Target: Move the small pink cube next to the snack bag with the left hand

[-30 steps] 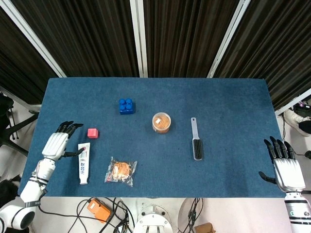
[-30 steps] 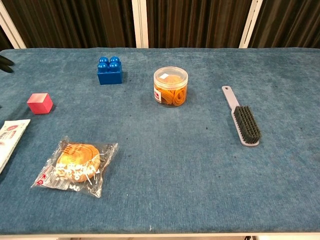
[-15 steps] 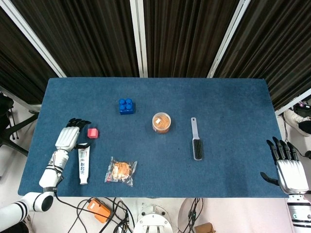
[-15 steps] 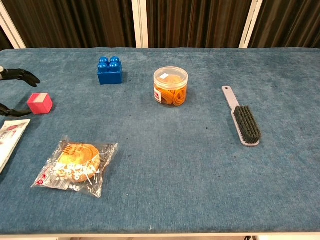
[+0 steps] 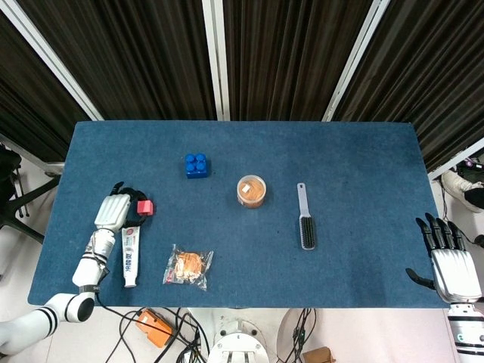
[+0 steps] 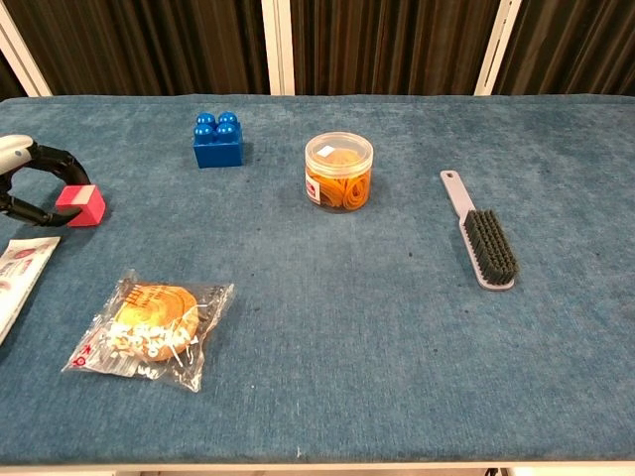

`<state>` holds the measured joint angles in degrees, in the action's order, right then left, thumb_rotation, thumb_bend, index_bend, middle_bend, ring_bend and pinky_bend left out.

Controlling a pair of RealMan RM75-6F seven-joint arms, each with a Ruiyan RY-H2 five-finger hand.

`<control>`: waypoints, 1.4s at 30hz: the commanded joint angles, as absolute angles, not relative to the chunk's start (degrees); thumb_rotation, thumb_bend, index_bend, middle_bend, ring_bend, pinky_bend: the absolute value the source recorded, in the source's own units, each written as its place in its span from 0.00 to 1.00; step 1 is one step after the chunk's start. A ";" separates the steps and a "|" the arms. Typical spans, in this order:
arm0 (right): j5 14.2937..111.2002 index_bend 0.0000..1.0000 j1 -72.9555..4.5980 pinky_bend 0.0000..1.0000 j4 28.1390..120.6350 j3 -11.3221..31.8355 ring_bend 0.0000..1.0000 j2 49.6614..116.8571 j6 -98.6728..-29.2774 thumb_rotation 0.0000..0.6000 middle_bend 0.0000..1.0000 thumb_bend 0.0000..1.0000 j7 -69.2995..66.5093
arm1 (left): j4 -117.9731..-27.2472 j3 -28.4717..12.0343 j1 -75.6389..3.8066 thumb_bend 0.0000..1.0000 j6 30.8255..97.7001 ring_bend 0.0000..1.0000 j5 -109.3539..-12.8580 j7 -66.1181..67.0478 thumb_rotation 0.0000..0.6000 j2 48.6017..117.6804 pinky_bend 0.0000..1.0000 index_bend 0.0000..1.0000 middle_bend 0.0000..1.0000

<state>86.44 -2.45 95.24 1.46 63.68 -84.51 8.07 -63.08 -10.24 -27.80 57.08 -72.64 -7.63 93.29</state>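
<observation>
The small pink cube sits on the blue table at the left, slightly tilted. My left hand is at the cube's left side. Its fingers and thumb curl in towards each other there, touching the cube. The snack bag, clear with orange crackers inside, lies nearer the front edge, to the right of the hand. My right hand hovers at the table's front right corner, fingers spread and holding nothing; the chest view does not show it.
A toothpaste tube lies just in front of the left hand, between it and the snack bag. A blue toy brick, a clear jar and a brush lie further back and right.
My left hand has moved right up to the cube and its fingers have curled in beside it. The cube has tipped slightly. The right hand has barely moved.
</observation>
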 commanded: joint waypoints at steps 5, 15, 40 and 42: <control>86.29 0.00 -2.46 0.00 95.23 1.57 0.00 63.67 -84.46 1.00 0.00 0.27 8.00 | -63.38 -10.69 -28.26 0.51 60.87 0.30 -75.06 -9.25 1.00 94.26 0.08 0.57 0.53; 86.09 0.00 -2.58 0.00 95.27 1.65 0.00 63.60 -84.14 1.00 0.00 0.27 7.94 | -72.06 -7.61 -29.25 0.50 63.80 0.30 -80.33 -3.92 1.00 94.29 0.08 0.57 0.53; 86.25 0.00 -2.56 0.00 95.21 1.65 0.00 63.57 -84.09 1.00 0.00 0.27 7.97 | -75.66 -0.79 -28.12 0.40 64.28 0.29 -84.40 2.24 1.00 94.14 0.08 0.54 0.51; 86.16 0.00 -2.60 0.00 95.27 1.68 0.00 63.61 -84.01 1.00 0.00 0.27 8.15 | -75.49 -0.81 -28.22 0.34 64.14 0.29 -84.53 1.59 1.00 94.11 0.08 0.51 0.49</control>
